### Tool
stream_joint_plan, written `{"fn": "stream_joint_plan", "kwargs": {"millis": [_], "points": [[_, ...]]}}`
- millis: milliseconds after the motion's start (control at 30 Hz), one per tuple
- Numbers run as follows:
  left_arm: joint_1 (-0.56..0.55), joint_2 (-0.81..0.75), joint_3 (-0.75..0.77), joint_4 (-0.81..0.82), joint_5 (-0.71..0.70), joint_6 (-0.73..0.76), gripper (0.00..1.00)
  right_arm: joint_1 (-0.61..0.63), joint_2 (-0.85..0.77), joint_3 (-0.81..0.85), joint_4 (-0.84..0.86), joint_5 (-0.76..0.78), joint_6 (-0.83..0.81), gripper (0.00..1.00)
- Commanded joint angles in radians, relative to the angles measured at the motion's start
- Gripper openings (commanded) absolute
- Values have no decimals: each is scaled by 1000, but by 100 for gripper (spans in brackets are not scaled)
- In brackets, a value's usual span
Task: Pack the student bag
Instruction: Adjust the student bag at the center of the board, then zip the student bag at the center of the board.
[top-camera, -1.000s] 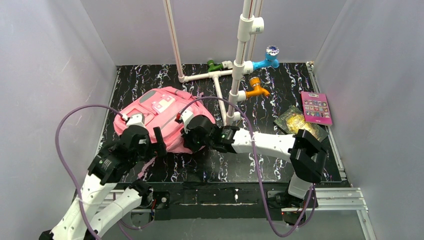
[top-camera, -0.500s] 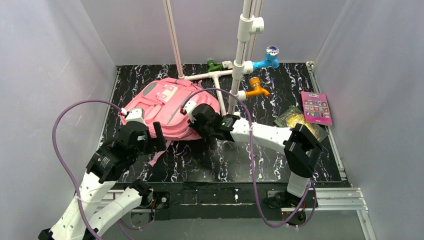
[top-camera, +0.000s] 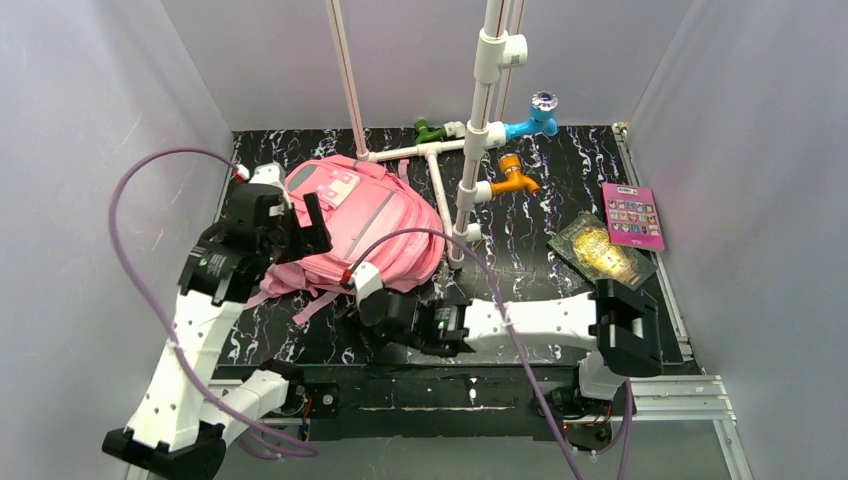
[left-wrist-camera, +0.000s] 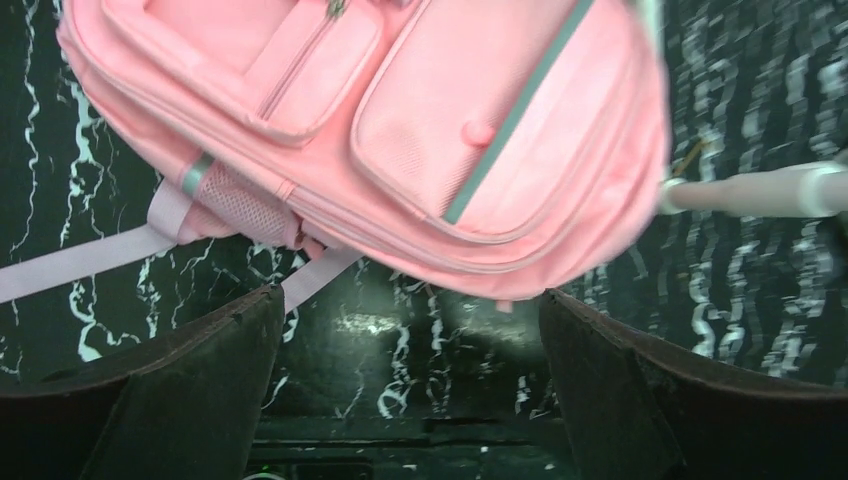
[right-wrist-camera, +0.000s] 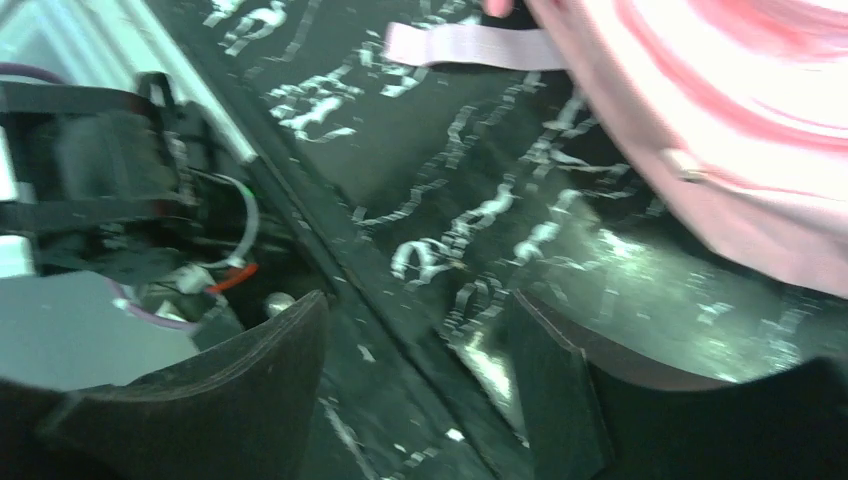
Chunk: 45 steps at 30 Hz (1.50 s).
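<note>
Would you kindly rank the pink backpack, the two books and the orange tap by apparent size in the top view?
Largest: pink backpack.
Next: gold book, then pink book.
Smallest: orange tap.

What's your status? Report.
Left fingers open, right fingers open, both empty. Student bag lying flat, unheld. Two books unpacked, far right. Pipe stand close beside bag.

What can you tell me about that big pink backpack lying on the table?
The student bag is a large pink fabric backpack with grey stripes, zipped front pockets, a mesh side pocket and a small white-pink patch. It lies front up on the black marbled table, its pale straps spilling out toward the near edge. The front zips look shut, and no gripper holds it.
</note>
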Motion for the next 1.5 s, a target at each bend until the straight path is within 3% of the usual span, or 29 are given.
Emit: {"fn": "stream_joint_plan", "kwargs": {"millis": [0,300,400,500,767,1467], "points": [[-7,-92,112,-122,18,-83,98,43,98,18,314,140,104,69],[-23,-184,145,-198,-2,-156,97,43,377,178,518,369,100,65],[-39,-184,142,-199,-6,-146,97,41,441,226,551,421,75,54],[-59,-188,140,-199,-29,-118,97,24,483,262,560,411,60,51],[-102,-198,145,-195,-99,-72,97,7,583,337,567,392,-34,54],[-150,-241,83,-188,-82,-77,97,-15,825,610,460,604,-123,60]]}}
